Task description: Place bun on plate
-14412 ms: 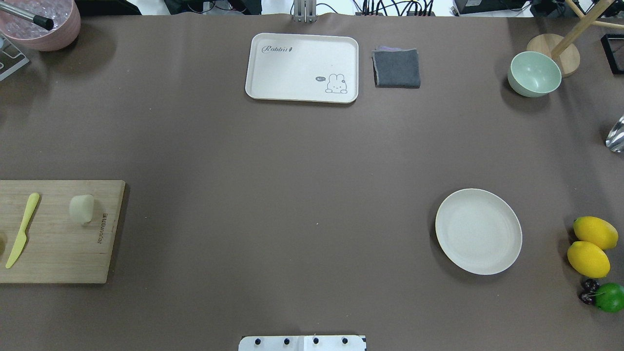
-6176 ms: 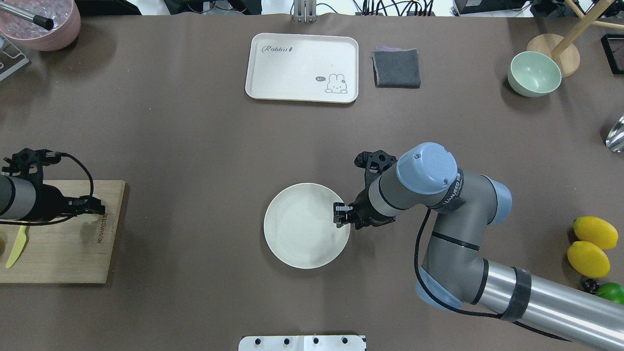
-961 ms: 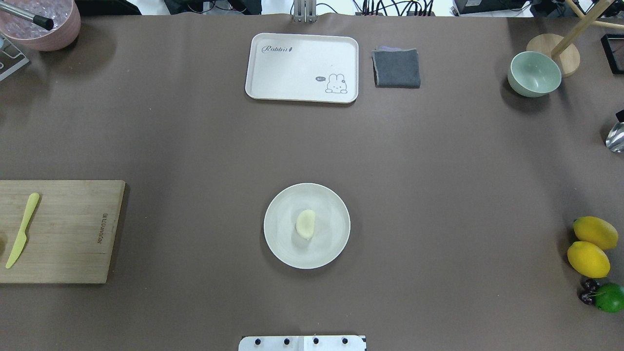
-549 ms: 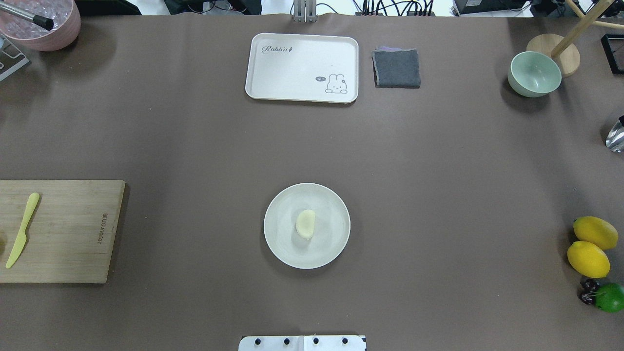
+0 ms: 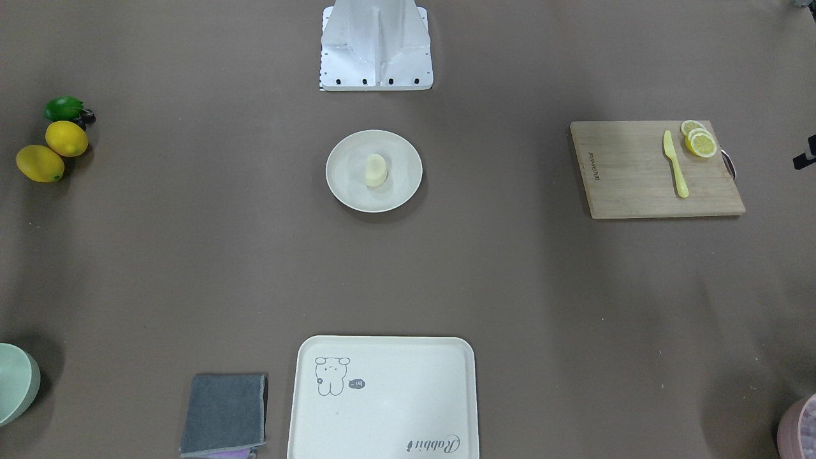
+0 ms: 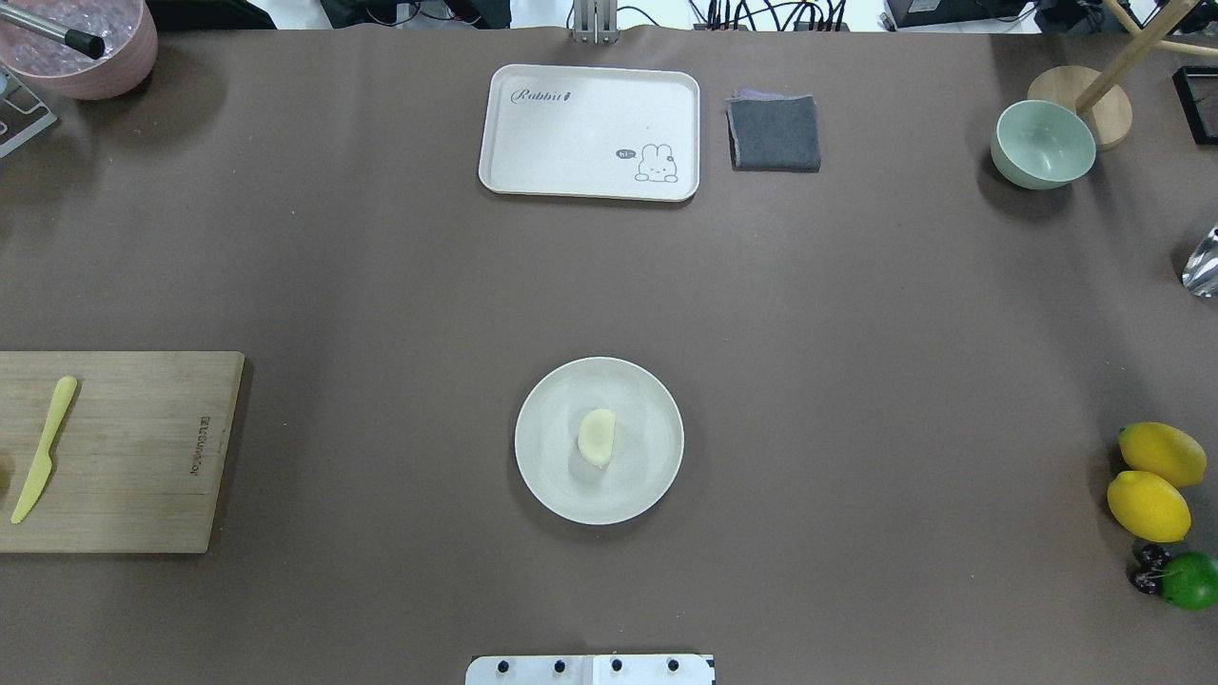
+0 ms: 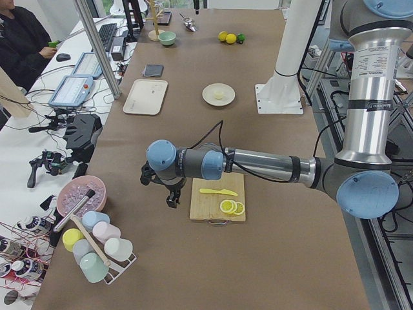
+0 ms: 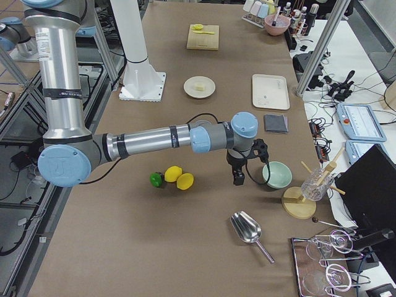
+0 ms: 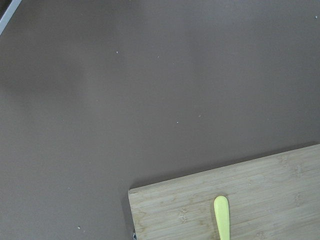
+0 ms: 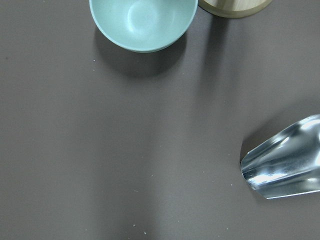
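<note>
The bun (image 6: 597, 438), a small pale cream lump, lies near the middle of the round off-white plate (image 6: 552, 476) at the table's centre, close to the robot's base. Both also show in the front-facing view as bun (image 5: 375, 171) and plate (image 5: 344, 185). No gripper touches them. My left gripper (image 7: 171, 200) hangs over the table's left end beside the cutting board, far from the plate. My right gripper (image 8: 238, 179) hangs at the right end near the green bowl. Only the side views show the grippers, and both are open.
A wooden cutting board (image 6: 124, 457) at the left holds a yellow knife (image 6: 43, 447) and lemon slices (image 5: 699, 140). At the far side lie a cream tray (image 6: 590, 133) and a grey cloth (image 6: 774, 133). A green bowl (image 6: 1044, 143), lemons (image 6: 1151, 480) and a metal scoop (image 10: 285, 165) are at the right.
Since the earliest frames the plate went from the right side to the table's middle, the bun went from the cutting board onto it, and both arms left the overhead view. Nothing on the table moved in the last second.
</note>
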Tool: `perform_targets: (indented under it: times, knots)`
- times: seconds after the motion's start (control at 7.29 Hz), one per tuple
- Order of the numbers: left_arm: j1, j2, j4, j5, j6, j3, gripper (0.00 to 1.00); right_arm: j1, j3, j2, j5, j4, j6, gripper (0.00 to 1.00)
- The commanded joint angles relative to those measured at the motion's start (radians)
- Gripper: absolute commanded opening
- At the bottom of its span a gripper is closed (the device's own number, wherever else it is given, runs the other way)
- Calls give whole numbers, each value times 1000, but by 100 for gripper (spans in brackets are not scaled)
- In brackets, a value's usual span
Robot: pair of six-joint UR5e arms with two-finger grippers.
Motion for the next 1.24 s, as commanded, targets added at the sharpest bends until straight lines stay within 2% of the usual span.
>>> perform_targets:
  times: [0.0, 0.27, 1.1]
  knots:
    - [-20, 0, 1, 4, 0, 3, 97, 14, 6, -6, 6, 0, 0, 100]
    - [-21, 8, 1, 90, -2, -5, 98, 10, 8, -8, 5, -2, 6, 100]
    - [-20, 1, 2, 99, -5, -5, 97, -12, 11, -5, -8, -2, 15, 100]
